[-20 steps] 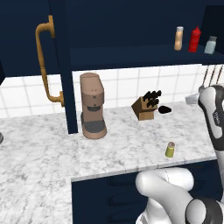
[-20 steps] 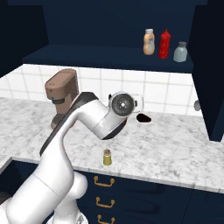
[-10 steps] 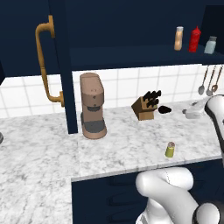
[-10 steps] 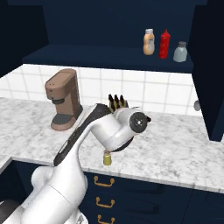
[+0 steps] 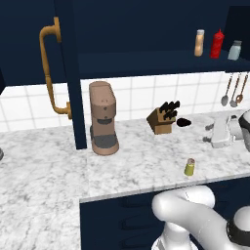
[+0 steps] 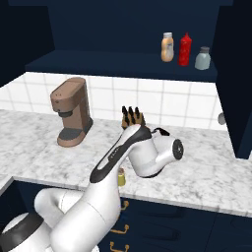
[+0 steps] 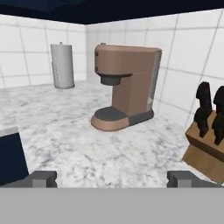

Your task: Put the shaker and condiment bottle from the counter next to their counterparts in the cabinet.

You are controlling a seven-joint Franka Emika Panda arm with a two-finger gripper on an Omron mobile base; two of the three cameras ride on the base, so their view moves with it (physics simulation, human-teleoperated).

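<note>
Quick count: 1 yellow-green shaker (image 5: 189,167) on the marbled table (image 5: 44,185), standing upright near the front edge, below and in front of the claw (image 7: 112,178). The claw has its 2 fingertips (image 7: 41,178) spread wide with nothing between them, hovering low over the table.

Up in the cabinet (image 6: 128,29), well above the claw, the shelf (image 6: 123,69) carries 3 things in a row: 1 tan-orange condiment bottle (image 6: 167,47) with a pale cap, 1 red squeeze bottle (image 6: 185,49) just beside it, and 1 pale grey-blue shaker (image 6: 203,58) at the end. So the bottle stands next to its counterpart, while the shaker is down on the table.

Straight ahead of the claw: 1 brown coffee machine (image 7: 127,87), and off to one side of it 1 wooden knife block (image 7: 208,144) with black handles. Further back, 1 grey paper towel roll (image 7: 62,65) stands by the tiles. 1 cabinet door (image 5: 73,73) with 1 brass handle (image 5: 51,68).

Labels: the bottle has a light band, but any writing is too small to read.
</note>
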